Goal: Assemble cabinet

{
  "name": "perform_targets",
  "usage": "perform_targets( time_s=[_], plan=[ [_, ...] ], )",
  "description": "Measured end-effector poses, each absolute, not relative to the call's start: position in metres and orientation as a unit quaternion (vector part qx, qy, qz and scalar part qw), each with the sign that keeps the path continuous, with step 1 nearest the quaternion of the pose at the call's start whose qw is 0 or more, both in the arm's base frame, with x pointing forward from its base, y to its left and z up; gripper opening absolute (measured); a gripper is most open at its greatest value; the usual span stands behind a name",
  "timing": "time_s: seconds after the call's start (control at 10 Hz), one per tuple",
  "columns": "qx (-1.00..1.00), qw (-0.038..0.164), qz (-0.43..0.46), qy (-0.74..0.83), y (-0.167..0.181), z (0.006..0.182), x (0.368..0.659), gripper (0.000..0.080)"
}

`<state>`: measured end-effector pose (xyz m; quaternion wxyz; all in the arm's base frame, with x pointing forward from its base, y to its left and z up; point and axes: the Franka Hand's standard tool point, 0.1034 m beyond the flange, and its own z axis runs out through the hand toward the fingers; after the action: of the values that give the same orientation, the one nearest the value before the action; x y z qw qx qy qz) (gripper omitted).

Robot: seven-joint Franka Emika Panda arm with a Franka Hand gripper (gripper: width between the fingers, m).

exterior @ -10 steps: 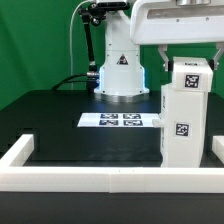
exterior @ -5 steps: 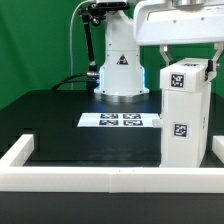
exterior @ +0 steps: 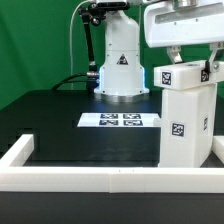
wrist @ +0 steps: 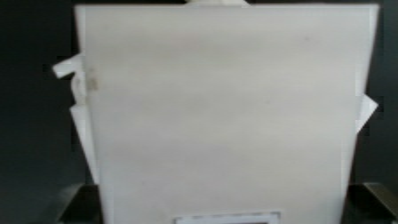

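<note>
The cabinet (exterior: 183,125) is a tall white box that stands upright on the black table at the exterior view's right, with a marker tag on its front. A white top piece (exterior: 186,73) with two tags sits on it. My gripper (exterior: 190,62) comes down from above and is shut on this top piece, one finger on each side. In the wrist view a white panel of the cabinet (wrist: 214,100) fills most of the picture. The dark fingers (wrist: 64,196) show at its two sides, with my gripper (wrist: 217,200) closed around it.
The marker board (exterior: 122,120) lies flat on the table in front of the robot's white base (exterior: 121,68). A low white border frame (exterior: 100,178) runs along the table's front and sides. The cabinet stands close to the frame's right side.
My gripper has shifted slightly to the exterior view's right and turned with the top piece. The tagged piece now shows the camera more of its side, and the cabinet looks wider.
</note>
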<state>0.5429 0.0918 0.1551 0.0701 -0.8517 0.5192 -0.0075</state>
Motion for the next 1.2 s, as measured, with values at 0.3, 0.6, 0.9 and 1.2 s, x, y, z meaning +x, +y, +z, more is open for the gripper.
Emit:
perform_targets(
  time_s=[0.3, 0.6, 0.9, 1.2],
  plan=[
    [-0.778, 0.080, 0.007, 0.623, 0.094, 0.155, 0.543, 0.0561],
    [-0.781, 0.080, 0.007, 0.619, 0.095, 0.155, 0.543, 0.0773],
    [-0.778, 0.085, 0.014, 0.623, 0.096, 0.164, 0.542, 0.0798],
    [-0.777, 0.098, 0.021, 0.622, 0.098, 0.178, 0.544, 0.0797]
  ],
)
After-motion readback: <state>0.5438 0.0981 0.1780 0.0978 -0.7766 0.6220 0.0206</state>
